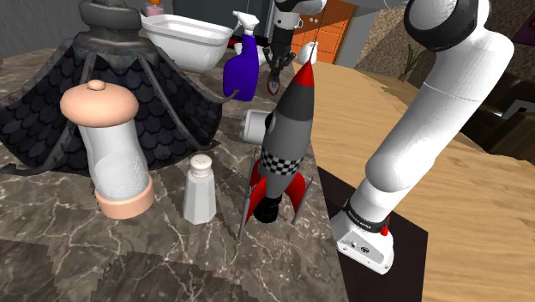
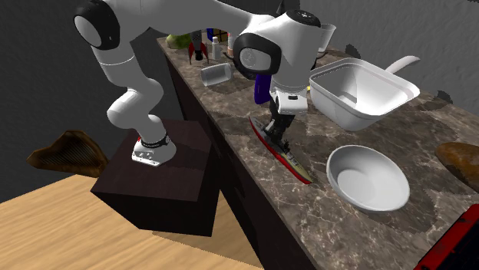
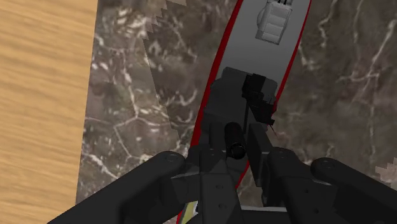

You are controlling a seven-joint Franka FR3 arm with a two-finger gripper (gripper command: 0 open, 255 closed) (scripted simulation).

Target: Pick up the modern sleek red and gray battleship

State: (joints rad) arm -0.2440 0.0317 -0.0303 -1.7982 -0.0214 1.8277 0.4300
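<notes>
The battleship [image 2: 290,159] is long and slim, with a grey deck, a red hull edge and a dark superstructure. It lies on the marble counter [image 2: 253,165] near the front edge, between the white basin and the drop to the floor. My black gripper [image 2: 275,136] comes down on its middle. In the wrist view the gripper [image 3: 236,159] has its fingers [image 3: 205,167] clasped on both sides of the dark superstructure, and the grey deck [image 3: 267,60] stretches away ahead. In the shoulder view the gripper [image 1: 274,75] is far back, in plain view just left of the toy rocket's tip.
A white basin [image 2: 361,92] and a white bowl [image 2: 367,178] stand close to the ship. A blue spray bottle [image 1: 242,64], a toy rocket [image 1: 287,137], a white cup [image 1: 255,126], a shaker [image 1: 200,189], a pink-capped grinder [image 1: 111,146] and a dark scaly object [image 1: 51,94] crowd the counter.
</notes>
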